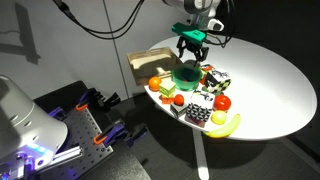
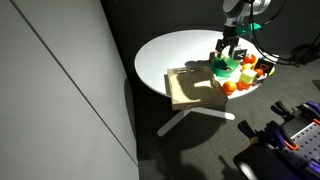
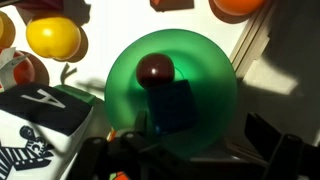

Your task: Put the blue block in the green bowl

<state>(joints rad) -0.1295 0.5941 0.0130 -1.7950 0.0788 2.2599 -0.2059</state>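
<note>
In the wrist view the green bowl [image 3: 215,60] fills the middle of the picture. The blue block [image 3: 170,106] lies inside it, next to a dark red ball [image 3: 155,69]. My gripper [image 3: 195,148] hangs right above the bowl with its dark fingers spread wide at the bottom edge of the picture, and neither finger touches the block. In both exterior views the gripper [image 1: 190,45] [image 2: 228,48] hovers just over the bowl [image 1: 186,73] [image 2: 224,68] on the round white table.
Toy fruit surrounds the bowl: a yellow lemon [image 3: 52,36], an orange [image 3: 238,5], a banana [image 1: 225,125] and a tomato [image 1: 222,102]. Black-and-white patterned blocks [image 3: 40,105] lie beside it. A tan wooden tray [image 2: 190,90] sits nearby on the table [image 1: 270,80].
</note>
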